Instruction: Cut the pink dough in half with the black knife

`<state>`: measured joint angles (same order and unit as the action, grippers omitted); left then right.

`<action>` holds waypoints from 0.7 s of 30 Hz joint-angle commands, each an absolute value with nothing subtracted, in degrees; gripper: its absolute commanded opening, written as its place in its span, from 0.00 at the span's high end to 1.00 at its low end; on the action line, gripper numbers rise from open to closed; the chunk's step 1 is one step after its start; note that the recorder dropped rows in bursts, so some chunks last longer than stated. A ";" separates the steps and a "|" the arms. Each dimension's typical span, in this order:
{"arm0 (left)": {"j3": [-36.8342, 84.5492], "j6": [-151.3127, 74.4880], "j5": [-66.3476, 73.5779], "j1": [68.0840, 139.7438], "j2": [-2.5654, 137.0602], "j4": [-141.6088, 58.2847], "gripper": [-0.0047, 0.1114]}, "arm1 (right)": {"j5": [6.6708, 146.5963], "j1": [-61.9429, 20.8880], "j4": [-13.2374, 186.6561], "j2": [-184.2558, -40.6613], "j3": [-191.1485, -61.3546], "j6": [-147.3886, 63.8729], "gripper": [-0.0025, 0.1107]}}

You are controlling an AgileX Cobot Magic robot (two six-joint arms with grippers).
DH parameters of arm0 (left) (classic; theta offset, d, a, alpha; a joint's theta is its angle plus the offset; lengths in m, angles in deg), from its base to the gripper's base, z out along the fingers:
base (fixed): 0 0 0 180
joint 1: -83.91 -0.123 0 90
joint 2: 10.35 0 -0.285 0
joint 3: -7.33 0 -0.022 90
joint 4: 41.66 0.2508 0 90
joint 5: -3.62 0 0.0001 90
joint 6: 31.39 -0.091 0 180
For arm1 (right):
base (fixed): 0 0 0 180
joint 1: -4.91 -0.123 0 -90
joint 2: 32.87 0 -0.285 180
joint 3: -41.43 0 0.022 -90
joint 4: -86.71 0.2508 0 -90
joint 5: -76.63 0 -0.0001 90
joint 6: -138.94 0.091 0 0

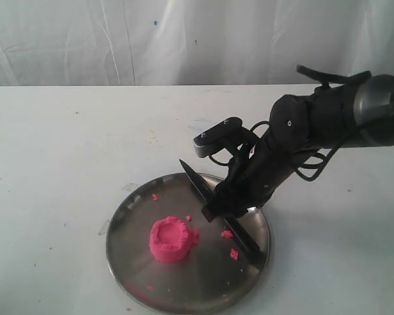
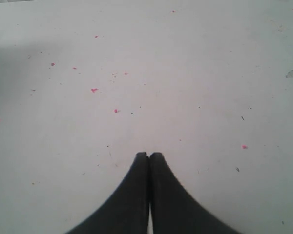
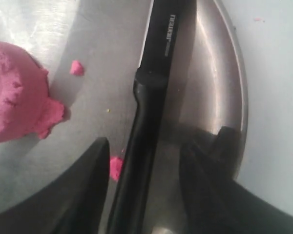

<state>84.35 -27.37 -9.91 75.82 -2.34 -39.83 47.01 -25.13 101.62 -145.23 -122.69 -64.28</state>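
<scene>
The pink dough (image 1: 171, 239) (image 3: 14, 92) is one round lump with a dented top, left of centre on the steel plate (image 1: 128, 262) (image 3: 215, 73). The black knife (image 1: 196, 182) (image 3: 149, 97) lies flat across the plate's right side, blade pointing to the far rim. My right gripper (image 1: 223, 207) (image 3: 146, 146) is open and low over the knife's handle, one finger on each side, with gaps showing on both sides. My left gripper (image 2: 149, 155) is shut on nothing above bare table. It does not show in the exterior view.
Small pink crumbs (image 1: 226, 233) lie on the plate near the knife, one (image 3: 115, 168) right beside the handle. More pink specks (image 2: 94, 89) dot the white table. A white curtain (image 1: 184, 39) hangs behind the table.
</scene>
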 commanded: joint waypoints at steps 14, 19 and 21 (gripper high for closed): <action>84.55 -27.31 -9.80 76.08 -2.57 -39.92 0.96 | 50.93 -25.37 101.58 -149.37 -123.06 -64.60 0.81; 84.55 -27.31 -9.80 76.08 -2.57 -39.92 0.96 | 48.99 -25.37 99.47 -146.77 -124.55 -64.60 0.97; 84.55 -27.31 -9.80 76.08 -2.57 -39.92 0.96 | 45.09 -25.37 98.84 -145.32 -125.18 -64.60 0.98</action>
<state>84.35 -27.37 -9.91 75.82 -2.34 -39.83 48.95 -25.28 100.17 -147.65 -124.24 -64.28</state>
